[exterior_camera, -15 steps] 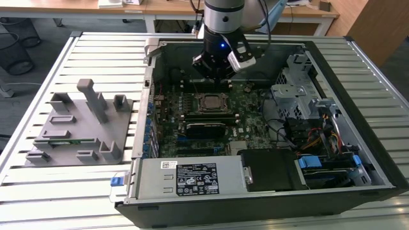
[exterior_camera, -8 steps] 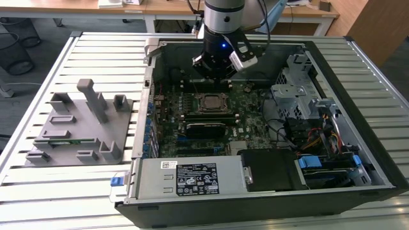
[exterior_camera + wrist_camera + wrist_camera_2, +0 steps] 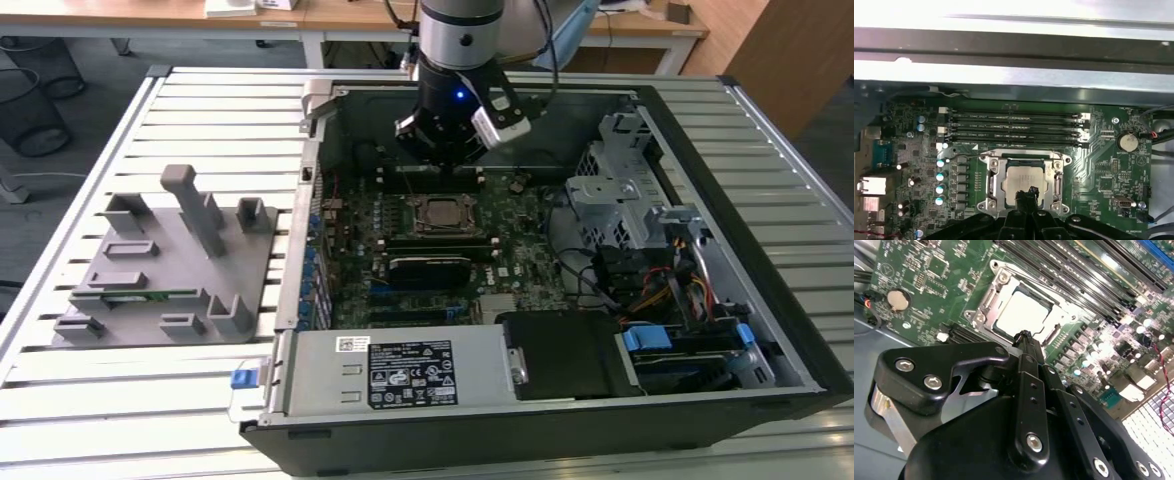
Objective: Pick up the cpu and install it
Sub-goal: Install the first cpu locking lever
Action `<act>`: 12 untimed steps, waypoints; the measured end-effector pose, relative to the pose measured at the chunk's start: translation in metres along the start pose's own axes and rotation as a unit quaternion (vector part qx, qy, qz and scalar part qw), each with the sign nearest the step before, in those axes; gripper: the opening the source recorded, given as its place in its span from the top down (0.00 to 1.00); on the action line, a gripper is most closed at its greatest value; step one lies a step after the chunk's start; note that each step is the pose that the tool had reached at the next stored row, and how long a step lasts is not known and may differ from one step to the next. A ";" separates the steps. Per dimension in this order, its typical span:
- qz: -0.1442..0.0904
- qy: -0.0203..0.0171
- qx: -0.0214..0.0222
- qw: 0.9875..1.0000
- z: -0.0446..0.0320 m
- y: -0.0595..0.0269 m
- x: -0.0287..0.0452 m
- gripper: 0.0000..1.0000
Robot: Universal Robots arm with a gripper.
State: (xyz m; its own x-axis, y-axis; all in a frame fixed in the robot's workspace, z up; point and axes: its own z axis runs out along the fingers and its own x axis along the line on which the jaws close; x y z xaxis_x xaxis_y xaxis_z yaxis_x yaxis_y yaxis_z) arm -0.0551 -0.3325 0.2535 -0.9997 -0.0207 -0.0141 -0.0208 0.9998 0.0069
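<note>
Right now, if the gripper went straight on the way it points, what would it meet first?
Probably the flat silver square cpu seated in the metal-framed socket on the green motherboard; the gripper points down at it, gap unclear.

Open computer case (image 3: 694, 330) seen on a slatted metal tabletop (image 3: 120, 410), with the robot arm lowered into it.

The hand (image 3: 443, 158) is held just above the green motherboard (image 3: 514, 255), near the far wall of the case, with the cpu (image 3: 437, 212) seen in its socket just in front of it. A silver power supply (image 3: 387, 372) is set along the near edge of the case. On the exterior view's left, a grey fixture block (image 3: 167, 270) is placed beside the case, and a green memory stick (image 3: 140, 293) is laid in it.
</note>
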 end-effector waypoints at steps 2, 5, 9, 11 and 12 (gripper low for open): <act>0.000 0.000 0.000 1.000 -0.0001 0.0001 0.0038 0.89; 0.000 0.000 0.000 1.000 -0.0002 0.0002 0.0115 0.89; 0.000 0.000 0.000 1.000 -0.0003 0.0003 0.0180 0.89; 0.000 0.000 0.000 1.000 -0.0003 -0.0001 0.0204 0.89; 0.000 0.000 0.000 1.000 -0.0003 -0.0002 0.0223 0.89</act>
State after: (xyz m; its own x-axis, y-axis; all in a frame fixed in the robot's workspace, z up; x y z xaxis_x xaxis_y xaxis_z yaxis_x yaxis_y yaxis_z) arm -0.0774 -0.3332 0.2535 -0.9997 -0.0207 -0.0140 -0.0208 0.9998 0.0069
